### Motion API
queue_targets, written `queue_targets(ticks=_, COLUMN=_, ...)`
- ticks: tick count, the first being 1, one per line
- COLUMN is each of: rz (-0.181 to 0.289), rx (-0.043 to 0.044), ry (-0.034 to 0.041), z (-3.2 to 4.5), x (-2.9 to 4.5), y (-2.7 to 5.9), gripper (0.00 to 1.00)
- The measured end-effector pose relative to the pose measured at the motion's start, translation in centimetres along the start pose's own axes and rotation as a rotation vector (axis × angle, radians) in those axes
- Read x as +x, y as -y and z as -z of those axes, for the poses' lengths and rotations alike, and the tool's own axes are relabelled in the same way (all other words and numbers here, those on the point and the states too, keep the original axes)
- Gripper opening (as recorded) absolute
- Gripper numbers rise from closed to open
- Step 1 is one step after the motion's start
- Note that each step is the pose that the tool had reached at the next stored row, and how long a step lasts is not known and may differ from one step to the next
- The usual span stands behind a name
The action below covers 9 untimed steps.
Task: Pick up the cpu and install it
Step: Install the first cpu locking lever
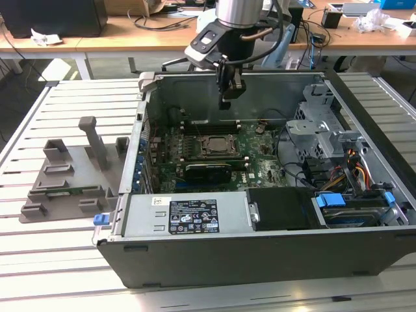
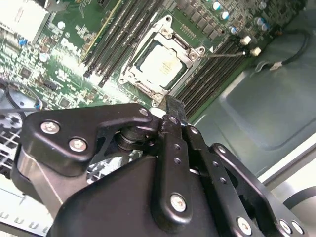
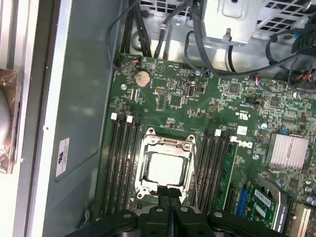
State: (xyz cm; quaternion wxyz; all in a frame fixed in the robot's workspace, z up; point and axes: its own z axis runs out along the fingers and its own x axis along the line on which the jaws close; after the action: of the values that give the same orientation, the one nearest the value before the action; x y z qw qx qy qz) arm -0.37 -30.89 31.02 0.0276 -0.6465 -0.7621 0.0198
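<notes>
While cpu (image 3: 165, 167) sits in socket (image 3: 166, 143), arm (image 1: 237, 13) hangs above, fingers (image 3: 162, 194) pressed together.

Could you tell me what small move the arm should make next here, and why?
Probably a short, straight lift away from the motherboard. The cpu already lies flat inside the socket frame, and the gripper hangs above it, shut and empty, so there seems to be nothing left to grip or place.
</notes>
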Motion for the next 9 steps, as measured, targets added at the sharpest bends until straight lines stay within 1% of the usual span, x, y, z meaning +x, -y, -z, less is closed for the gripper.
queue_targets(ticks=1, rz=0.026, rx=0.0004, ry=0.0017, z=0.00, x=0.00, y=0.00, gripper=0.11)
queue_targets(ticks=2, rz=0.040, rx=0.0006, ry=0.0027, z=0.00, x=0.00, y=0.00, gripper=0.11)
queue_targets(ticks=9, rz=0.095, rx=0.0016, ry=0.0063, z=0.00, x=0.00, y=0.00, gripper=0.11)
